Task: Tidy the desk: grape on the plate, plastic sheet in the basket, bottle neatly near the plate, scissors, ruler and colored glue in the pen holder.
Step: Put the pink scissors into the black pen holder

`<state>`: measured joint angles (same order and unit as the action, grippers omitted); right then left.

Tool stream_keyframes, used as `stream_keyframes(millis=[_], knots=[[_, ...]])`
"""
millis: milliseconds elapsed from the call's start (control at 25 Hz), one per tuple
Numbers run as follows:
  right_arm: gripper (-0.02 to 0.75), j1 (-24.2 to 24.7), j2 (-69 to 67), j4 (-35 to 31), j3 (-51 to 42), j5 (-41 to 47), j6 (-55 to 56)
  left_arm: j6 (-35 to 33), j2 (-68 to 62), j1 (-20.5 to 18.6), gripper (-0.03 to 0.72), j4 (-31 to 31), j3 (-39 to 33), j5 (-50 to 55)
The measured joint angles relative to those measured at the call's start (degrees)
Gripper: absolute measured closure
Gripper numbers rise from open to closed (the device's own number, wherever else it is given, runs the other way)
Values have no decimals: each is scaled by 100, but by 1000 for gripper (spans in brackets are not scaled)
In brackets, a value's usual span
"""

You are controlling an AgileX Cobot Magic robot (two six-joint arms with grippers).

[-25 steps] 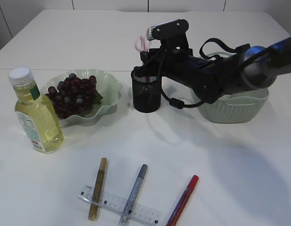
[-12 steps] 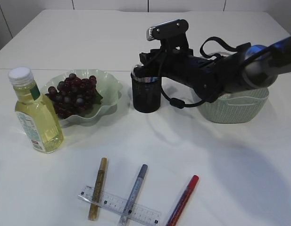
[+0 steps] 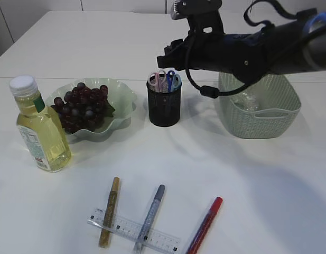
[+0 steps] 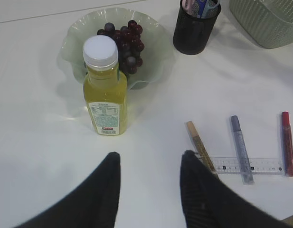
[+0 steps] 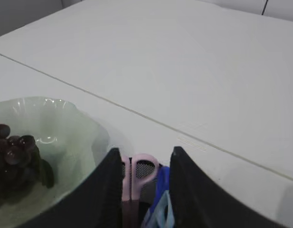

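Pink and blue scissors [image 3: 164,80] stand handles-up in the black mesh pen holder [image 3: 164,108]. My right gripper [image 3: 167,54] hovers just above them, open; in the right wrist view the scissors' handles [image 5: 144,166] show below my right gripper [image 5: 146,152]. The grape bunch [image 3: 81,108] lies on the green plate [image 3: 120,98], with the yellow bottle [image 3: 41,132] upright to its left. At the table's front a clear ruler [image 3: 133,231] lies under gold glue [image 3: 109,211] and silver glue [image 3: 150,217]; red glue [image 3: 205,225] lies beside them. My left gripper [image 4: 150,155] stands open over bare table.
A green woven basket [image 3: 258,124] stands right of the pen holder, with the crumpled plastic sheet [image 3: 246,100] inside. My right arm stretches over the basket's back rim. White table surface shows between the plate and the glue sticks.
My right gripper lowered the scissors into the pen holder, opened, and rose clear above it. The scissors now stand in the holder. The left gripper has not moved.
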<state>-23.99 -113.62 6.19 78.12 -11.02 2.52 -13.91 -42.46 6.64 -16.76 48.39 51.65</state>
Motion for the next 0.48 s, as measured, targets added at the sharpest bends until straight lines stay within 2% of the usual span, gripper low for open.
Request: stream_keyframes(millis=[120, 480], knots=[[456, 0, 237, 1, 226, 1020, 138, 0, 0, 0, 379, 0, 0, 0], [456, -230, 381, -409, 1700, 5238, 183, 0, 0, 0, 379, -43, 0, 0]])
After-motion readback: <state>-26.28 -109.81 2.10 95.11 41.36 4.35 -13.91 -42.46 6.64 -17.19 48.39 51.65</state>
